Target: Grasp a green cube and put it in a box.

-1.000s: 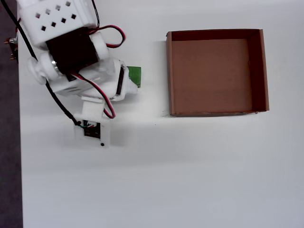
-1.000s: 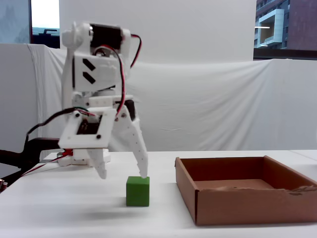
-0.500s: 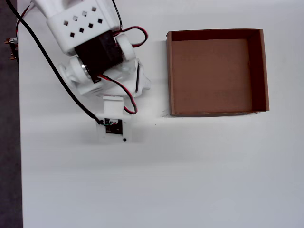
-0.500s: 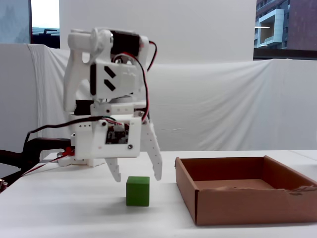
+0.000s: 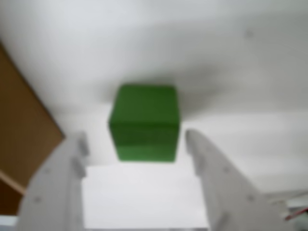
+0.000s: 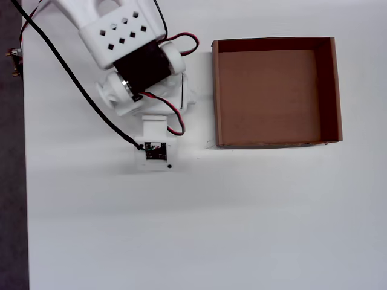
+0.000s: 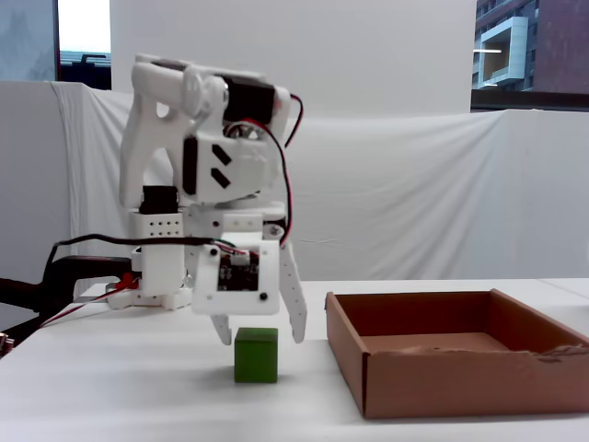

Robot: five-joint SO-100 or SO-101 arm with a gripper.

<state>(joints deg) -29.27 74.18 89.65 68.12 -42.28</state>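
The green cube [image 5: 144,122] rests on the white table, centred just ahead of my two white fingers in the wrist view. In the fixed view the cube [image 7: 256,354] sits on the table right below my gripper [image 7: 260,342], whose fingertips hang at about the cube's top. The gripper [image 5: 134,139] is open, its jaws wider than the cube and not touching it. In the overhead view the arm hides the cube. The brown cardboard box [image 6: 275,93] lies empty to the right, and its wall shows in the fixed view [image 7: 460,368].
The box's brown edge [image 5: 24,139] shows at the left of the wrist view, close to my left finger. The arm's base and red and black cables [image 6: 66,66] fill the overhead view's upper left. The table edge [image 6: 24,181] runs down the left.
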